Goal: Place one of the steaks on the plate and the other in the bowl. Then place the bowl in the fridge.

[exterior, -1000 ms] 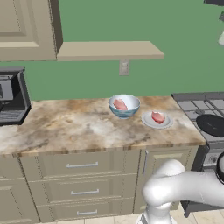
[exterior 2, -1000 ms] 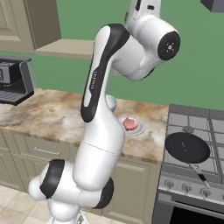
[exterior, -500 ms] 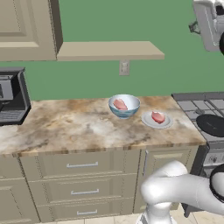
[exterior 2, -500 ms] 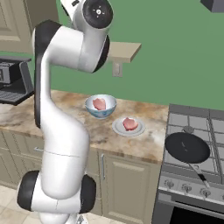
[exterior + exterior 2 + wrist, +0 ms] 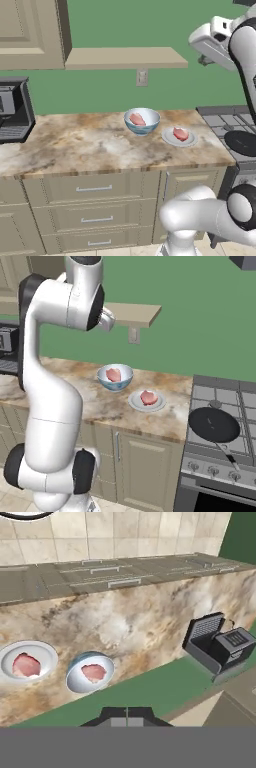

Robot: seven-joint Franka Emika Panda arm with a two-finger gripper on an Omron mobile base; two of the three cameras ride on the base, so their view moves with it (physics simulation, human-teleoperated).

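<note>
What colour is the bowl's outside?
Light blue, patterned, on the deep round white-lined bowl; clearest in the left base view.

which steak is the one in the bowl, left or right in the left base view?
The left steak: it lies inside the blue-patterned bowl. The other steak sits on the flat plate, nearer the stove.

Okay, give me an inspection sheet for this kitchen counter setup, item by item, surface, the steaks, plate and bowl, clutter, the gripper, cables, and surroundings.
Surface: marbled beige counter, no spills seen.
Bowl: blue-patterned bowl upright on the counter, one steak inside.
Plate: white plate beside the bowl, toward the stove, not touching it; the other steak lies on it.
Fridge: nothing seen.
Clutter: dark coffee machine at the counter's far end; black frying pan on the stove.
Gripper: gripper shut, holding nothing, raised high above the counter and looking down at the bowl and plate.
Cables: nothing seen.
Surroundings: green wall, wooden shelf, wall outlet, drawers below the counter.
</note>
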